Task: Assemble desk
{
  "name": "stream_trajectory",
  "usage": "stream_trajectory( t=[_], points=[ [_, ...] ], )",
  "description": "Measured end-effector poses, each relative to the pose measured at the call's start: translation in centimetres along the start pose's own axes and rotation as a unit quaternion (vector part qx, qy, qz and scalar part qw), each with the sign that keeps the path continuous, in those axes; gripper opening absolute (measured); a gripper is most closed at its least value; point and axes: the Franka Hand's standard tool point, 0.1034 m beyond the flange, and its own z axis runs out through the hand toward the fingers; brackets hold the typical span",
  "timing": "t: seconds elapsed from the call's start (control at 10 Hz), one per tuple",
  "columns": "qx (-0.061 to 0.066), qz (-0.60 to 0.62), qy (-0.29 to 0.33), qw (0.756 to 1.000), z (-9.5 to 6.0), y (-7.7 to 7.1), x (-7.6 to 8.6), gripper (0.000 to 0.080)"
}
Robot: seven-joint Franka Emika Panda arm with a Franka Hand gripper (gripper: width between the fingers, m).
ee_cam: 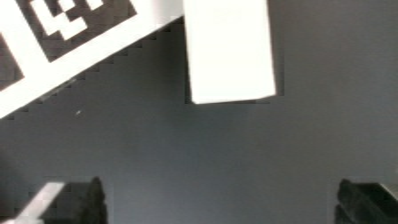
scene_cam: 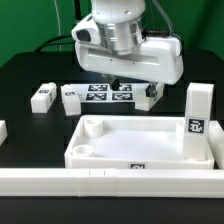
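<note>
1. The gripper [scene_cam: 122,88] hangs low over the black table [scene_cam: 30,118], right beside the marker board [scene_cam: 100,93]. Its jaws are spread wide, with nothing in them. In the wrist view we see only bare dark table between the fingertips [ee_cam: 71,200].
2. The tabletop [scene_cam: 140,150] lies in front, open side up, close against the border rail [scene_cam: 110,182]. Its round sockets show at the corners on the exterior view's left.
3. An upright leg [scene_cam: 198,108] stands at the tabletop's corner on the exterior view's right. We can't tell whether it is seated in a socket or only beside the rim.
4. The left leg [scene_cam: 42,96] and the second leg [scene_cam: 72,97] lie loose on the exterior view's left of the marker board. The fourth leg [scene_cam: 150,97] lies on the board's other side, just beside the gripper.
5. In the wrist view a block leg [ee_cam: 231,50] lies flat, ahead of the open jaws and not yet between them. It sits beside the marker board's corner [ee_cam: 71,40]. We'd guess it is the fourth leg, though the tight crop leaves that unsure.
6. On handling, we judge these legs to be rigid, light plastic that is smooth and a little slippery, and a firm squeeze shouldn't hurt them.
7. We'd grip a leg across two flat opposite sides near mid-length, square on so it can't twist.
8. The tabletop looks too wide to span, so only its rim wall offers a pinch.
</note>
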Motion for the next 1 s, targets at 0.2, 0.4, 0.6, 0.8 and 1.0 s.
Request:
stream_trajectory(
  t=[0.2, 0.4, 0.6, 0.8, 1.0],
  points=[
    [-0.011, -0.004, -0.086, 0.996, -0.2, 0.2, -0.1, 0.0648],
    [-0.014, -0.02, -0.11, 0.994, 0.1, 0.2, 0.3, 0.0648],
    [-0.008, -0.068, -0.104, 0.992, 0.2, -0.6, 0.3, 0.0648],
    [-0.005, -0.079, -0.1, 0.992, -0.1, -0.7, 0.5, 0.0648],
    [-0.006, -0.078, -0.107, 0.991, 0.1, -0.5, 0.4, 0.0648]
  ],
)
